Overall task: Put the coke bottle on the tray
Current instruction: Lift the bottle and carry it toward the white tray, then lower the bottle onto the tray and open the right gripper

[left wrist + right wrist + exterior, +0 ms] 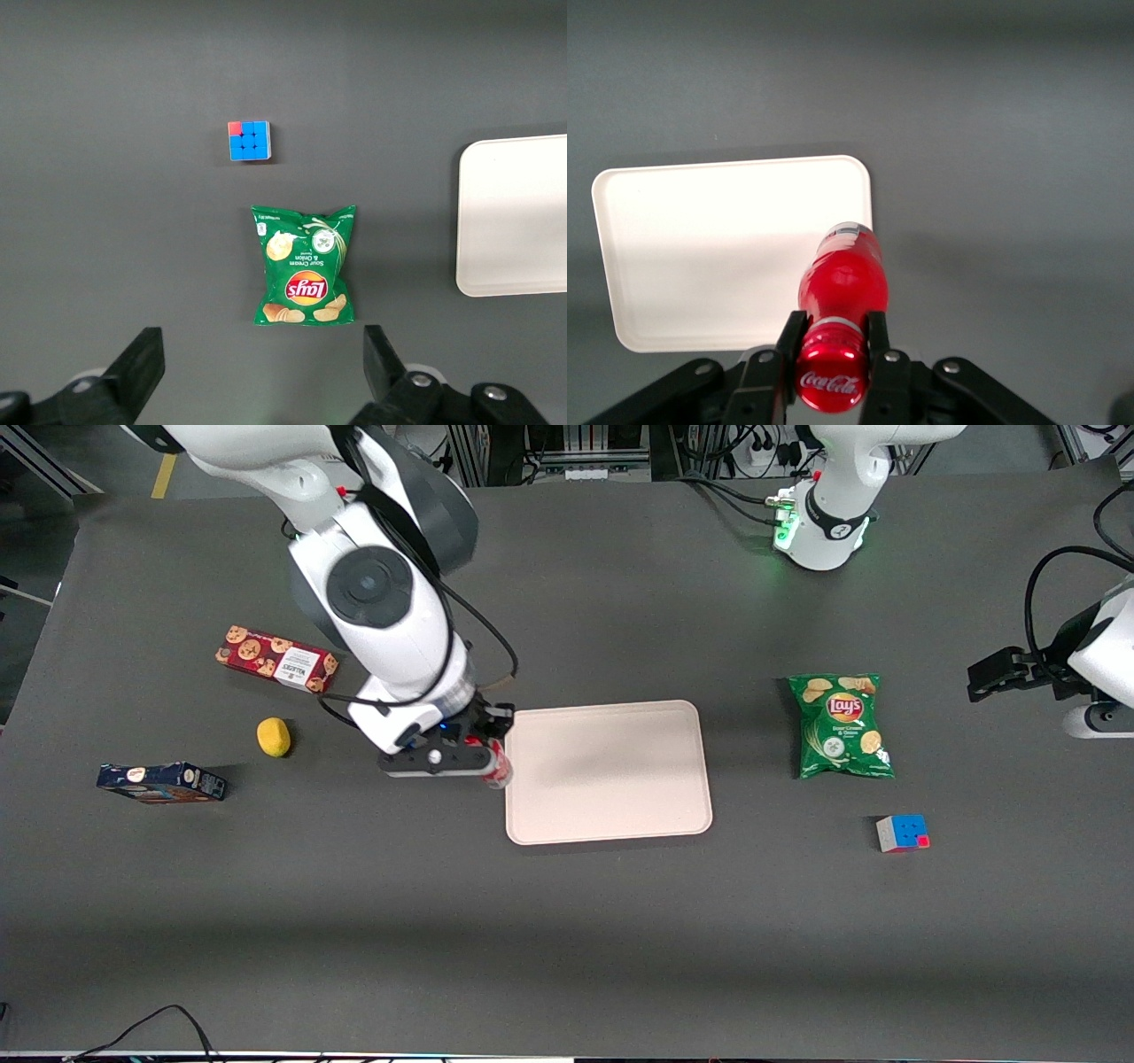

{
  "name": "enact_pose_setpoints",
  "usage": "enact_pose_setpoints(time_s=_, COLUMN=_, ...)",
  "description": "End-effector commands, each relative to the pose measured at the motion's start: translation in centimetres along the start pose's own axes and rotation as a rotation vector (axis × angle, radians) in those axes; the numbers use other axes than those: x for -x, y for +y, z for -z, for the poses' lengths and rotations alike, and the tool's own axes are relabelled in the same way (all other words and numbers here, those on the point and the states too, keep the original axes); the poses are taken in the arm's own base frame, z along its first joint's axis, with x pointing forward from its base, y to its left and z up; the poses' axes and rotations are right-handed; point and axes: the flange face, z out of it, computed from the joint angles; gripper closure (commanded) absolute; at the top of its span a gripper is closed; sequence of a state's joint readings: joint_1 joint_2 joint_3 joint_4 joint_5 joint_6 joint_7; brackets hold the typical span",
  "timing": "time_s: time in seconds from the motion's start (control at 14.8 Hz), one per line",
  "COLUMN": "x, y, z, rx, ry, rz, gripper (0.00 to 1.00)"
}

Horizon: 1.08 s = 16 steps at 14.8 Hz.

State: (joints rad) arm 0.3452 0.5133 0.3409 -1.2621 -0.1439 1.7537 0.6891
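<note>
My right gripper is shut on the neck of the coke bottle, a slim red bottle with a red cap bearing white script. The bottle hangs upright above the table, its base over the tray's edge. In the front view the gripper and the bottle sit at the edge of the tray that faces the working arm's end. The tray is a large pale pinkish-beige rectangle with rounded corners, and it carries nothing.
A green chip bag and a colour cube lie toward the parked arm's end. A red cookie box, a yellow lemon and a dark blue box lie toward the working arm's end.
</note>
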Motion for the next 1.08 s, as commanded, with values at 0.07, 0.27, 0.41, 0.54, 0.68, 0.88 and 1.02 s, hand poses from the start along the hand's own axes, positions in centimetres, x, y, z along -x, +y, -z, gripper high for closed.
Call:
enact_pose_setpoints(time_s=0.07, x=-1.5, y=-2.5, z=-4.7, rx=0.014, ry=0.018, rz=-0.008, gripper=1.00)
enact_pose_setpoints(time_s=0.27, x=-1.4, y=-4.0, z=-8.6, rx=0.048, ry=0.027, rz=-0.029, gripper=1.00)
enact_pose_setpoints(time_s=0.41, x=-1.3, y=-4.3, z=-10.4, rx=0.046, ry=0.017, rz=-0.032, gripper=1.00)
enact_pose_setpoints(time_s=0.54, x=-0.4, y=-5.2, z=-12.3, rx=0.041, ry=0.016, rz=-0.053, gripper=1.00)
enact_pose_setpoints(time_s=0.68, x=0.4, y=-5.9, z=-13.4, rx=0.040, ry=0.017, rz=-0.044, gripper=1.00)
enact_pose_setpoints(time_s=0.88, x=0.9, y=-6.2, z=-14.4, rx=0.036, ry=0.017, rz=-0.059, gripper=0.99)
enact_pose_setpoints(time_s=1.02, x=1.2, y=-6.4, z=-14.9, rx=0.033, ry=0.019, rz=-0.059, gripper=0.89)
